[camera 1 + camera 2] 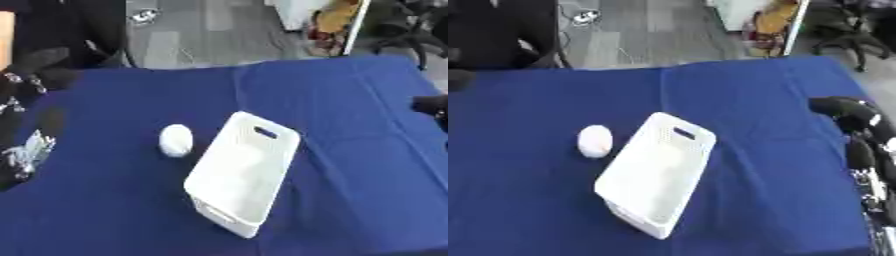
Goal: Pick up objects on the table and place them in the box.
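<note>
1. White box sat mid-table on the blue cloth; nothing distinct showed inside it.
2. White rounded object lay just beside the box's left wall.
3. Left hand waited at the left edge, right hand at the right; both were open.
4. Step judged: pre-grasp; next, the left hand should reach the object.

- One white perforated plastic box, rectangular, near the table's middle.
- One white rounded object, just beside the box's left side.
- One blue cloth-covered table.
</note>
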Robot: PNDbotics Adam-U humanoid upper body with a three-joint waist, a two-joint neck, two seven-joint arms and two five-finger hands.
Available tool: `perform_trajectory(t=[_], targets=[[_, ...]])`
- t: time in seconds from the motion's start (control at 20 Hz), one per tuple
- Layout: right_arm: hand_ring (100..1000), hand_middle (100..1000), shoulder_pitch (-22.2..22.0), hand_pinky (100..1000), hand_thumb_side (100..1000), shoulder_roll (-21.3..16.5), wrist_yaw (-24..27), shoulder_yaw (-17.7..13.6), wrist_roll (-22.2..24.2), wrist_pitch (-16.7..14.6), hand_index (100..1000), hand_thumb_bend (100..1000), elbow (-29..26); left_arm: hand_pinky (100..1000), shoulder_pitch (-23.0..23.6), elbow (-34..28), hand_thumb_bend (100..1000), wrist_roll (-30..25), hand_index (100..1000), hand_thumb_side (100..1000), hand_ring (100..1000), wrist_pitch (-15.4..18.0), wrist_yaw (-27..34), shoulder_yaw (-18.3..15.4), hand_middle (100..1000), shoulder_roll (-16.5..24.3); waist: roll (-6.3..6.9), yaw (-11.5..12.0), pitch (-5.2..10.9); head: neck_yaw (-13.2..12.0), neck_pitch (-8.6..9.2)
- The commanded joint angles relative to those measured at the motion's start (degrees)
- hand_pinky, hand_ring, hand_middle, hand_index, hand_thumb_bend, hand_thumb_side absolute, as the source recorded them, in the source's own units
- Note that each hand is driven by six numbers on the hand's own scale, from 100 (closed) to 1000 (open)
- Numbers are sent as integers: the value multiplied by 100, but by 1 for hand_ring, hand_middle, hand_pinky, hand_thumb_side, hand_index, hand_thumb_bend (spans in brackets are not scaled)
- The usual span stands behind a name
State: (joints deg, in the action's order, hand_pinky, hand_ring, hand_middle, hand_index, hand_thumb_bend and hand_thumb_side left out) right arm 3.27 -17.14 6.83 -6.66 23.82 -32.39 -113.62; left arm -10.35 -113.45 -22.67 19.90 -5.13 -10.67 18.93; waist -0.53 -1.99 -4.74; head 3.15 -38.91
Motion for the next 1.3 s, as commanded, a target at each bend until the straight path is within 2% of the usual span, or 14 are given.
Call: perform_trajectory(t=[0.05,0.4,0.65,0.75,0.95,1.1,1.2,1.3], targets=[[832,771,-3,842,676,-67,-29,-32,-6,-2,863,100,-97,823,-44,-114,1000,-39,981,589,828,5,-23,-33,943,119,-6,7,60,69,116],[832,771,-6,842,677,-66,-32,-32,-4,-4,863,100,-97,816,-39,-114,1000,-5,978,624,827,-13,-48,-30,941,116,-8,14,68,68,124],[831,771,-2,842,677,-70,-32,-31,-1,-6,863,100,-97,793,-44,-114,1000,-41,977,605,830,3,-133,-36,944,165,-5,10,71,67,119],[832,770,-6,842,677,-71,-39,-29,5,-4,863,100,-97,776,-16,-114,1000,-146,984,604,835,64,-351,-49,946,308,-1,7,72,68,118],[833,770,-9,843,676,-93,-43,-23,9,4,862,100,-97,756,106,-114,1000,-327,992,673,842,201,-997,1,941,821,18,-5,73,57,102],[833,769,-19,844,676,-92,-50,-11,29,24,862,100,-97,748,119,-114,1000,-477,993,666,842,78,-1467,85,939,1079,27,-12,83,53,103],[833,770,-17,844,676,-95,-39,-3,36,36,863,100,-97,724,73,-88,1000,-560,992,619,833,-123,-1660,166,937,1142,24,-11,91,49,97],[833,769,-21,844,677,-92,-33,1,46,38,863,100,-97,710,-18,59,984,-610,994,613,828,-292,-1753,242,935,1146,16,-14,96,52,116]])
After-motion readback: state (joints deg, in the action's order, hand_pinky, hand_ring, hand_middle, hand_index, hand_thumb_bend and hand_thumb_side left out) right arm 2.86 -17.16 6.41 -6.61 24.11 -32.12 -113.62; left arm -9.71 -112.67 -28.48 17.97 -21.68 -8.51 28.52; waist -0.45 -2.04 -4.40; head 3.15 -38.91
